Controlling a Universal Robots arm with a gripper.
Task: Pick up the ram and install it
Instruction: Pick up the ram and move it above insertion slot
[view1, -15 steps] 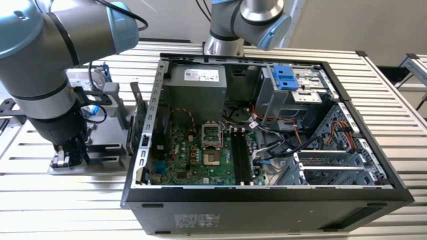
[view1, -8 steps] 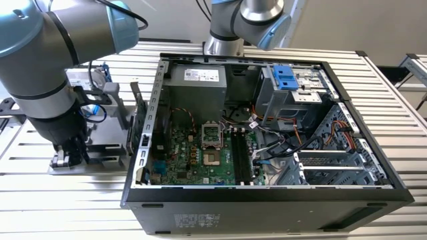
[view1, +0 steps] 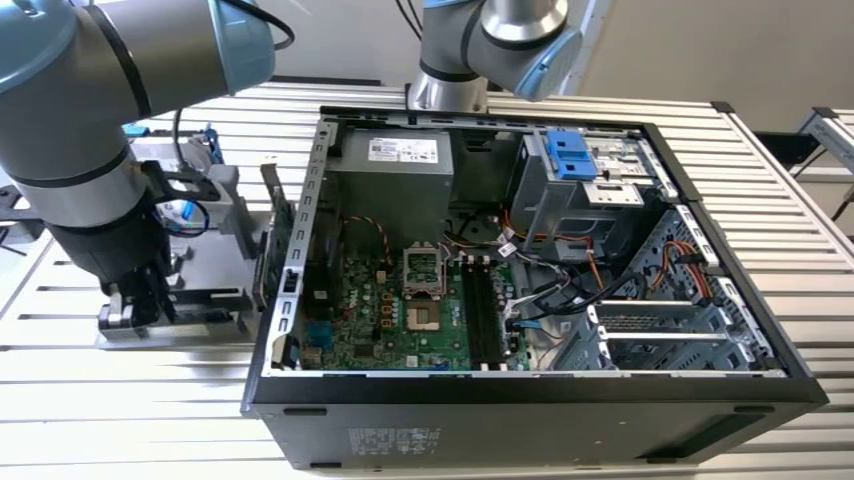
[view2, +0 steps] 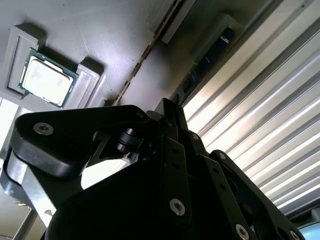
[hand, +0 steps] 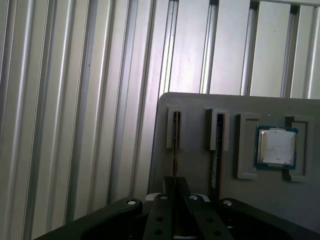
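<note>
"Jaws first: how wide do they stand?"

"Shut, or nearly so. The gripper (view1: 136, 305) is down low at the exterior view's left. Whether anything is clamped, I can't tell from either wrist view."

"And the ram?"

"Standing on edge in a slot of a grey tray (hand: 200, 107). In the first wrist view the ram (hand: 175, 137) shows as a thin line running straight under the gripper's tip. A darker stick (hand: 218, 150) stands in the neighbouring slot, apart from it. Past that, a processor chip (hand: 276, 146) lies flat in a square recess."

"What comes next along the exterior view?"

"A green board (view1: 279, 245) on edge, just beside the wall of the open computer case (view1: 534, 420). Inside the case the motherboard (view1: 380, 310) lies flat, with long dark memory sockets (view1: 483, 310) near the middle. A grey power supply box (view1: 400, 165) sits behind it, and a second arm's base (view1: 451, 90) is mounted beyond the case."

"Further right?"

"A metal drive cage with a blue latch (view1: 571, 155), and loose cables (view1: 561, 290) below it — orange, black and blue. Everything stands on a slatted metal table (view1: 134, 410)."
</note>
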